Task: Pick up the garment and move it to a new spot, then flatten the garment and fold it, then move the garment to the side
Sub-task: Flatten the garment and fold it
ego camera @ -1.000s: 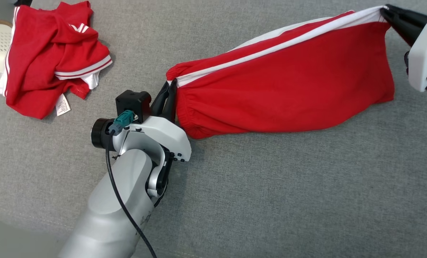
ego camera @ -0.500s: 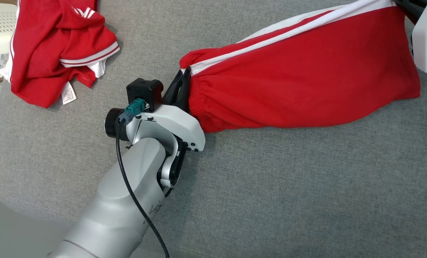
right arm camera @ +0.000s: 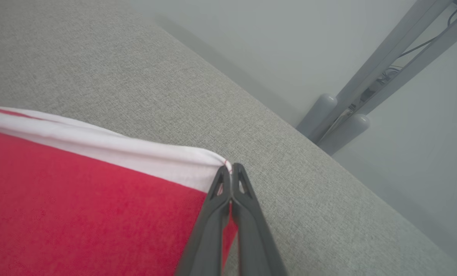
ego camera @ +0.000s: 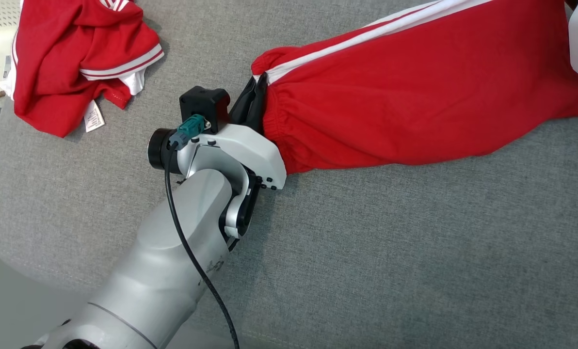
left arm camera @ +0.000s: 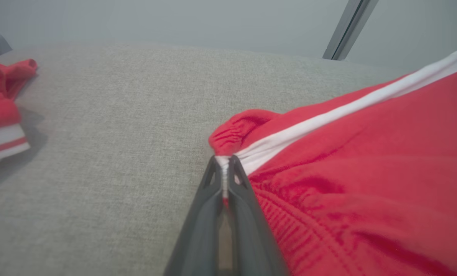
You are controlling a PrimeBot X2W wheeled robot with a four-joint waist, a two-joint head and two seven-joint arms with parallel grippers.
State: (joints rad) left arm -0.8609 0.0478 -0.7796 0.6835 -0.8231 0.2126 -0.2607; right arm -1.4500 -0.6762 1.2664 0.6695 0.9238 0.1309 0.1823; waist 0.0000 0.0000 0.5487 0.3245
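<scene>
The red garment (ego camera: 415, 97) with the white side stripe is stretched between the two arms, well to the right of the crumpled red heap (ego camera: 71, 63) lying on the grey cushion (ego camera: 366, 252). The left gripper (ego camera: 256, 89) is clamped on the gathered waistband end, the end nearer the crumpled red heap. The right gripper (right arm camera: 230, 170) is pinched tight on the white-striped corner at the end farthest from it.

Over the last second the whole head view has slid (the camera has moved, so the heap's own shift counts for little). Even so, the red garment has drawn somewhat further from the heap, its striped edge staying taut.

I judge that a fold is being finished, with the held striped edge coming down over the garment's other side. The lower edge appears to trail on the cushion; letting go comes next, and the garment is already doubled lengthwise.
</scene>
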